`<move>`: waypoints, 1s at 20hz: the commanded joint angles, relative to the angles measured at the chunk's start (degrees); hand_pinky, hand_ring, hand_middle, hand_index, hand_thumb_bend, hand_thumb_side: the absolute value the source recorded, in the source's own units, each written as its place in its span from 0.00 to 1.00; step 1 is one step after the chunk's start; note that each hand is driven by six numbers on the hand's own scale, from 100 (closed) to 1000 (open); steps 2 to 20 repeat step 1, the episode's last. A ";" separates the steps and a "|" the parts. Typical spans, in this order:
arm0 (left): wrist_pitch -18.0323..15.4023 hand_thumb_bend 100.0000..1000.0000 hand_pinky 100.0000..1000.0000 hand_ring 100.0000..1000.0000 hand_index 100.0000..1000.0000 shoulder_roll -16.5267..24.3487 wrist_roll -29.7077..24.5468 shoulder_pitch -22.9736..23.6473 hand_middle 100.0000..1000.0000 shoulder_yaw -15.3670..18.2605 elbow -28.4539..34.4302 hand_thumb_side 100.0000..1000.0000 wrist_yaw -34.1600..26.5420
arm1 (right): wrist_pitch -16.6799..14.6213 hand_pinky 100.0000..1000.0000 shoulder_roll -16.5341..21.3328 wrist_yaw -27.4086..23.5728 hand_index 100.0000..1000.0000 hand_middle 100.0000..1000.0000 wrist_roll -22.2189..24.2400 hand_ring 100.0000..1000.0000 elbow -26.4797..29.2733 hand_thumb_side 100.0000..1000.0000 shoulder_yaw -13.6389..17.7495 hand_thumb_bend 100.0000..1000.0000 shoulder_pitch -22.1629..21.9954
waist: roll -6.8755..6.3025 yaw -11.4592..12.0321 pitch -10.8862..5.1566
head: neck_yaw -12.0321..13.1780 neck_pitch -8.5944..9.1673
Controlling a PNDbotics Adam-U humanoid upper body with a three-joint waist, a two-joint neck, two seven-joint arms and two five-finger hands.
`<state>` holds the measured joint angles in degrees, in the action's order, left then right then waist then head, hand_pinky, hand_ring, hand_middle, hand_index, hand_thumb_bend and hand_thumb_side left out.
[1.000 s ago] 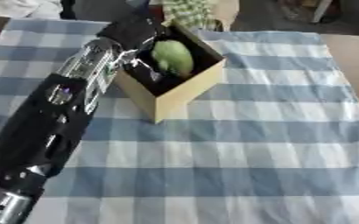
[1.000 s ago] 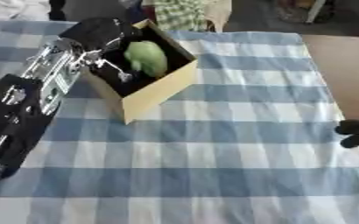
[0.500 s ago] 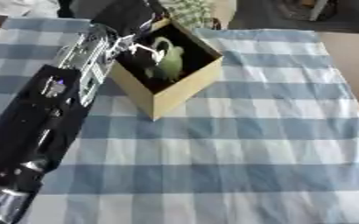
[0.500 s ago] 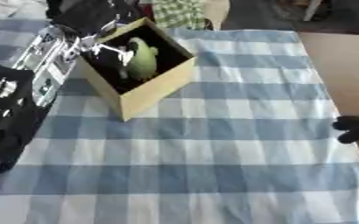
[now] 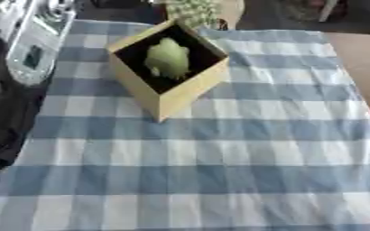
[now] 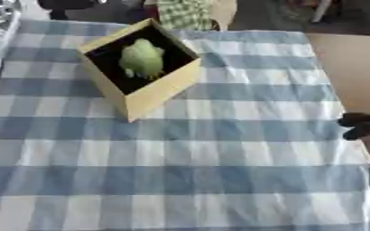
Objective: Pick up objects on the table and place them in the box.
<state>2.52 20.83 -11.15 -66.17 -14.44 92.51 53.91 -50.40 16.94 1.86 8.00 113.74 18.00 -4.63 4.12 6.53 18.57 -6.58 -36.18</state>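
Box [image 5: 172,97] stands on the blue-and-white checked cloth [image 5: 219,171], tan walls, dark inside, one corner turned toward the camera. Green object [image 5: 168,57] sits inside the box, rounded and pale green, with a lobed lower edge; its exact kind cannot be made out. Left arm [image 5: 18,67] shows along the left edge of the left eye view, black with a silver section, beside the box and not touching it. The left hand itself is out of both views, so nothing can be said of its fingers. Right hand [image 6: 363,126] shows at the right edge of the right eye view as a dark shape over the bare table [image 6: 350,67], just past the cloth's border; whether its fingers are wide or narrow cannot be told, and nothing is seen held in them. From that hand, the box with the green object lies well apart, across the cloth to the left and farther from the robot.
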 commanded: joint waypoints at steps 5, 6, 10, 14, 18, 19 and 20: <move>2.47 0.00 0.35 0.65 0.84 5.19 1.79 1.62 0.71 1.49 9.53 0.50 -4.75 | -0.19 0.71 1.43 0.10 0.75 0.49 -0.69 0.65 0.85 0.70 0.77 0.00 -0.33 | -0.01 0.26 -1.36 | -0.75 -0.34; 2.47 0.00 0.35 0.65 0.84 5.19 1.79 1.62 0.71 1.49 9.53 0.50 -4.75 | -0.19 0.71 1.43 0.10 0.75 0.49 -0.69 0.65 0.85 0.70 0.77 0.00 -0.33 | -0.01 0.26 -1.36 | -0.75 -0.34; 2.47 0.00 0.35 0.65 0.84 5.19 1.79 1.62 0.71 1.49 9.53 0.50 -4.75 | -0.19 0.71 1.43 0.10 0.75 0.49 -0.69 0.65 0.85 0.70 0.77 0.00 -0.33 | -0.01 0.26 -1.36 | -0.75 -0.34; 2.47 0.00 0.35 0.65 0.84 5.19 1.79 1.62 0.71 1.49 9.53 0.50 -4.75 | -0.19 0.71 1.43 0.10 0.75 0.49 -0.69 0.65 0.85 0.70 0.77 0.00 -0.33 | -0.01 0.26 -1.36 | -0.75 -0.34; 2.47 0.00 0.35 0.65 0.84 5.19 1.79 1.62 0.71 1.49 9.53 0.50 -4.75 | -0.19 0.71 1.43 0.10 0.75 0.49 -0.69 0.65 0.85 0.70 0.77 0.00 -0.33 | -0.01 0.26 -1.36 | -0.75 -0.34; 2.47 0.00 0.35 0.65 0.84 5.19 1.79 1.62 0.71 1.49 9.53 0.50 -4.75 | -0.19 0.71 1.43 0.10 0.75 0.49 -0.69 0.65 0.85 0.70 0.77 0.00 -0.33 | -0.01 0.26 -1.36 | -0.75 -0.34; 2.47 0.00 0.35 0.65 0.84 5.19 1.79 1.62 0.71 1.49 9.53 0.50 -4.75 | -0.19 0.71 1.43 0.10 0.75 0.49 -0.69 0.65 0.85 0.70 0.77 0.00 -0.33 | -0.01 0.26 -1.36 | -0.75 -0.34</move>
